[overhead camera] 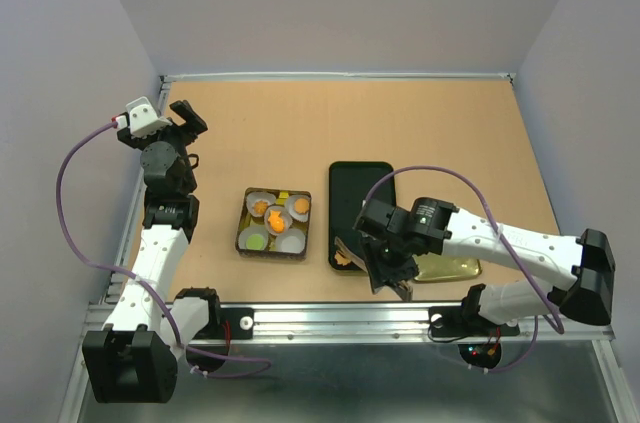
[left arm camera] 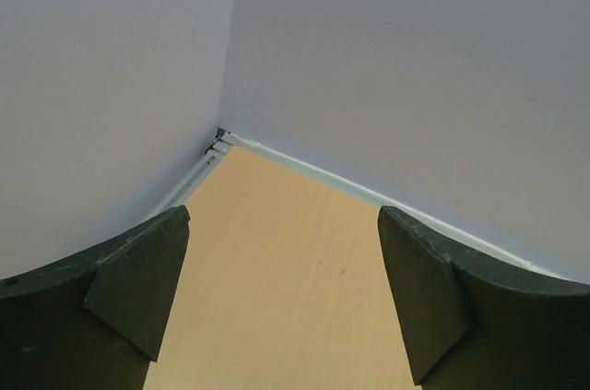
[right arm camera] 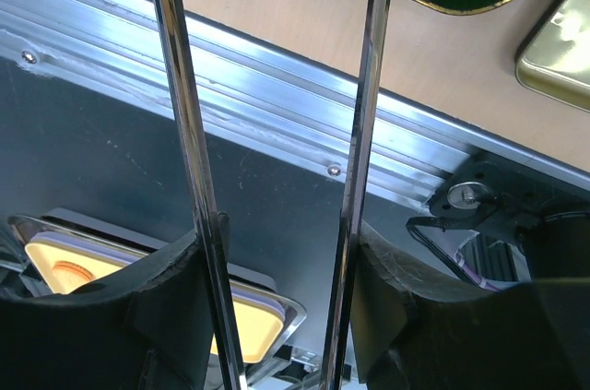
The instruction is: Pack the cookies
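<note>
Toward the far left corner of the table, the left gripper hangs raised with its jaws spread wide on nothing. It faces bare wall and board, well apart from the work.

Right of it, by the middle of the near edge, sits the box, where the cookies lie in paper cups. Three orange ones and a green one can be made out.

Just right of the box lies the black tray, its long side running from the near edge toward the far edge. A brownish patch at its near end may be more cookies, but it is too small to tell.

Over that near end the right gripper is clamped on a pair of tongs. The two blades point across the rail toward the tray, their tips out of sight. A gold lid lies just right of the gripper.

The right arm is plainly the nearer one, so I judge the coming move to be its own. Anything lifted off the tray must travel left to the box.
</note>
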`<control>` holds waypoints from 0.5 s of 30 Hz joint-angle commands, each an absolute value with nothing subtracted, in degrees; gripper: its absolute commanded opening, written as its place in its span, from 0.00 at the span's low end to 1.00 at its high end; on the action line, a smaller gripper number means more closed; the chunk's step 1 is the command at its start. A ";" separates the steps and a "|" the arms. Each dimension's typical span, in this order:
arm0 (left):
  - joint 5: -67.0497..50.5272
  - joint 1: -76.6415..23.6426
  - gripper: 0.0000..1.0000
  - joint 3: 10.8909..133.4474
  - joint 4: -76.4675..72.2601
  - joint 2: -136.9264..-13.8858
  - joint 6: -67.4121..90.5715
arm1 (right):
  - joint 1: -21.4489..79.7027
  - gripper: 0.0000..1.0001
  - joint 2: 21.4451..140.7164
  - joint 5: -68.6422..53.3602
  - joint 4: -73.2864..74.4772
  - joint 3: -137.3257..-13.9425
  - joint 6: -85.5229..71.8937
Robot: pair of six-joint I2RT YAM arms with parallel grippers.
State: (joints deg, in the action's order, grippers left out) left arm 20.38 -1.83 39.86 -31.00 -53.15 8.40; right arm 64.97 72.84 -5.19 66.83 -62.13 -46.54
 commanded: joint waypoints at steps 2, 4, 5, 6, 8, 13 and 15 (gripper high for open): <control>20.65 -2.11 0.94 40.25 -33.22 -51.86 8.00 | 65.48 0.56 74.70 -6.33 63.46 -63.02 -46.15; 20.83 -2.11 0.94 40.34 -33.22 -51.86 7.82 | 65.48 0.56 75.06 -6.94 63.28 -63.02 -46.14; 20.92 -2.11 0.94 40.34 -33.31 -51.86 7.91 | 65.57 0.56 75.23 -7.12 63.28 -62.93 -46.06; 20.83 -2.11 0.94 40.34 -33.22 -51.94 7.91 | 65.65 0.56 75.32 -7.29 63.37 -62.76 -46.05; 21.00 -2.11 0.94 40.43 -33.31 -51.86 7.82 | 65.65 0.56 75.50 -7.64 63.37 -62.49 -46.05; 21.00 -2.11 0.94 40.43 -33.31 -51.94 7.82 | 66.00 0.56 76.11 -9.75 62.67 -62.23 -46.58; 21.01 -2.11 0.94 40.43 -33.22 -52.03 7.74 | 66.36 0.56 76.55 -10.89 62.84 -62.14 -47.02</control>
